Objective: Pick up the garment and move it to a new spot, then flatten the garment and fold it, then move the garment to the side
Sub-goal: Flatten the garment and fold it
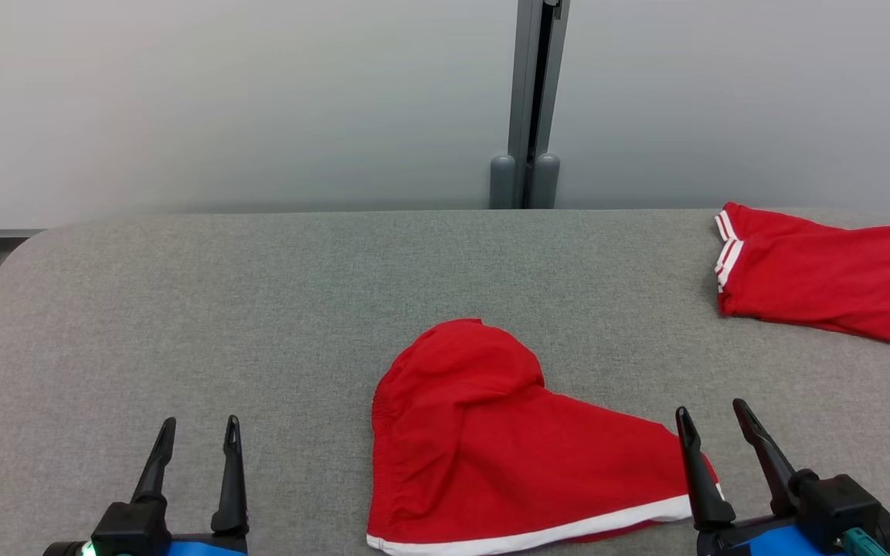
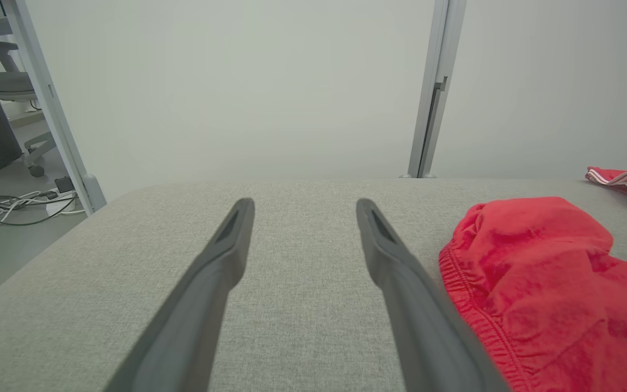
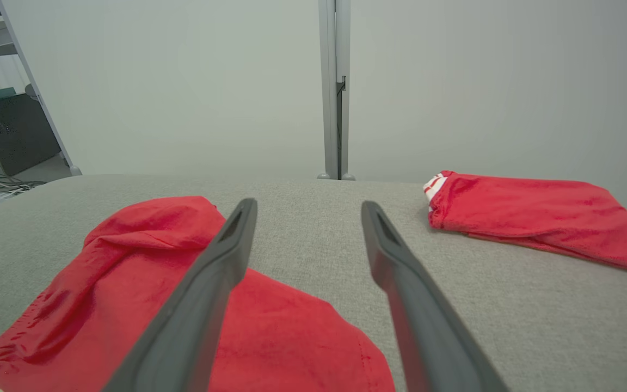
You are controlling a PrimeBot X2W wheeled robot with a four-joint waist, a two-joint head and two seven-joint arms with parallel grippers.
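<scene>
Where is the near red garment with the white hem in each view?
Head view: red garment at bottom centre.
Left wrist view: garment at lower right, reaching the right edge.
Right wrist view: garment at lower left, reaching the bottom edge.
Shared landmark: grey wall post behind the table.

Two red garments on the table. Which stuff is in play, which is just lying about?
In play: crumpled near garment, left gripper, right gripper, both open and empty.
Lying about: folded garment at far right, likely already done; grey post behind the table.
</scene>
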